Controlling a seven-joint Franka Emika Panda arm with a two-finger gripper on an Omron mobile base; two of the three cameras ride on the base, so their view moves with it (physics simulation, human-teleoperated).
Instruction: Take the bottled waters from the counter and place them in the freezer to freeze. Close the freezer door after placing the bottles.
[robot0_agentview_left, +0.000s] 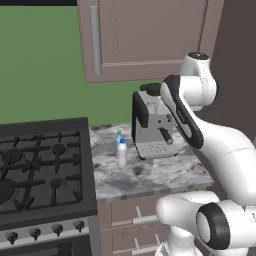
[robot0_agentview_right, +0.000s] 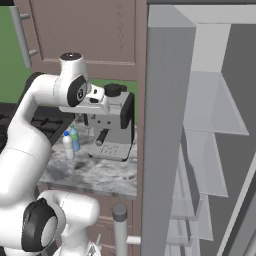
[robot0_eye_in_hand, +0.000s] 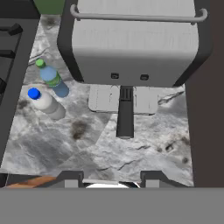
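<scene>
Two bottled waters stand close together on the marbled counter (robot0_agentview_left: 160, 176) between the stove and the coffee machine. One is translucent white with a blue cap (robot0_agentview_left: 122, 154) (robot0_agentview_right: 68, 145) (robot0_eye_in_hand: 43, 102). The other, teal with a green cap (robot0_agentview_left: 118, 137) (robot0_agentview_right: 75, 137) (robot0_eye_in_hand: 53, 79), stands just behind it. My gripper (robot0_eye_in_hand: 111, 177) hangs open and empty above the counter's front, in front of the coffee machine and to the right of both bottles. The freezer (robot0_agentview_right: 212, 120) shows pale shelves, and its grey freezer door (robot0_agentview_right: 165, 145) stands swung open toward me.
A black-and-silver coffee machine (robot0_agentview_left: 152, 127) (robot0_eye_in_hand: 131, 43) sits at the back of the counter, its spout over the drip tray. The black gas stove (robot0_agentview_left: 40, 167) borders the counter on the left. Brown wall cabinets (robot0_agentview_left: 145, 35) hang overhead. Drawers with silver handles (robot0_agentview_left: 135, 220) lie below.
</scene>
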